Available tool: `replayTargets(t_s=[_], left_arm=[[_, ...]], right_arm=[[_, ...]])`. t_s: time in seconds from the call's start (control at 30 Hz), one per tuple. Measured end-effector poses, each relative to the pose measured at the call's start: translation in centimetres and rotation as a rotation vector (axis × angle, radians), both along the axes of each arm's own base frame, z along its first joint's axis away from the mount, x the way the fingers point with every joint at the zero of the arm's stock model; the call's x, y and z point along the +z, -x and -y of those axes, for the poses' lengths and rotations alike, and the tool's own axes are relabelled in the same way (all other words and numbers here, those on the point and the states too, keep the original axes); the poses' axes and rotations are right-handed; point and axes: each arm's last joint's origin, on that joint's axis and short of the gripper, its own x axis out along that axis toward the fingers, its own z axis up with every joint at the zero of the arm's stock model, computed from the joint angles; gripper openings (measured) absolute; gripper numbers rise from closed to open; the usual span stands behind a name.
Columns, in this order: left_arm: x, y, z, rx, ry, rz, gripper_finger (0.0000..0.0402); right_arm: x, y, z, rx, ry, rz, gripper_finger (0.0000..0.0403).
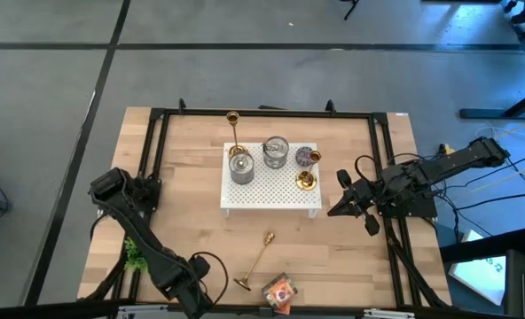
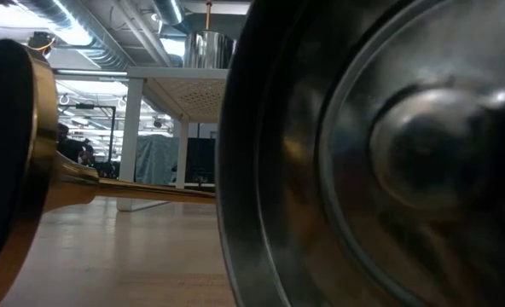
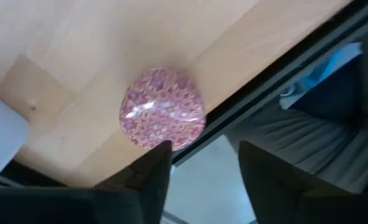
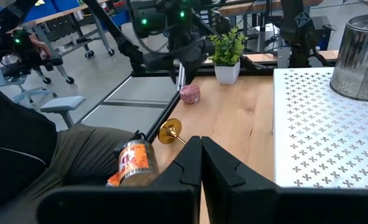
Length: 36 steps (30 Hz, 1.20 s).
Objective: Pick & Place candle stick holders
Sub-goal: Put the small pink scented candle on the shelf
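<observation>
While one candle stick holder (image 1: 256, 260) lies tabletop, white tray (image 1: 271, 197) carries two tins (image 1: 241, 167).

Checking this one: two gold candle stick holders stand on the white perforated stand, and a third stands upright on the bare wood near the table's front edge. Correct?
Not quite. The third candle stick holder is not upright: the high view shows it lying on its side on the bare wood near the front edge. The other two holders, one tall and one short, do stand on the white perforated stand.
</observation>
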Motion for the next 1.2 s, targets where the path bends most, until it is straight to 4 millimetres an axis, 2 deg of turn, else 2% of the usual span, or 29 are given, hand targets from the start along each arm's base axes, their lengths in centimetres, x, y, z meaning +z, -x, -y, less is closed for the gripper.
replayTargets(t_s=[0.23, 0.5, 0.83, 1.2], left_arm=[[-2.0, -0.1, 0.5, -0.039, 0.004, -0.102, 0.0257], [-2.4, 0.0, 0.0, -0.068, -0.085, -0.096, 0.03], [-2.5, 0.2, 0.2, -0.045, -0.09, -0.091, 0.0327], [-4.8, 0.6, 0.2, -0.051, -0.059, -0.069, 0.0329]], right_arm=[[0.0, 0.0, 0.0, 0.0, 0.0, 0.0, 0.0005], [0.0, 0.0, 0.0, -0.001, 0.0, 0.0, 0.0005], [0.0, 0.0, 0.0, 0.008, -0.002, -0.001, 0.0005], [0.0, 0.0, 0.0, 0.008, -0.002, -0.001, 0.0005]])
